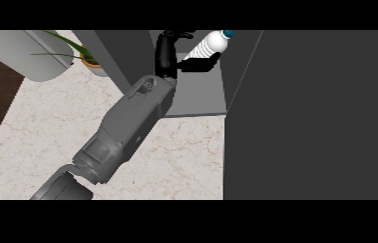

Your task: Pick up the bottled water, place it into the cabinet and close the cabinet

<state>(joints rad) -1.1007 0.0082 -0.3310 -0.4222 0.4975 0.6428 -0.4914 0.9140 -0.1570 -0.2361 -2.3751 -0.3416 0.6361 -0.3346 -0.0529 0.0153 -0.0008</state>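
The bottled water (210, 45), white with a blue cap, lies tilted inside the open cabinet (198, 94), cap pointing to the far right. My left hand (168, 52) reaches into the cabinet from the lower left. One of its digits lies along the bottle's near side and others show to the bottle's left, so the bottle is between them. The grey forearm (129, 127) crosses the counter diagonally. The cabinet's dark door (303, 112) stands open and fills the right side of the view. My right hand does not show.
A potted plant (87, 56) stands left of the cabinet, beside a grey rounded object (40, 54) at the upper left. The marble counter (44, 127) stretches below the cabinet. A dark strip (9, 87) lies at the far left edge.
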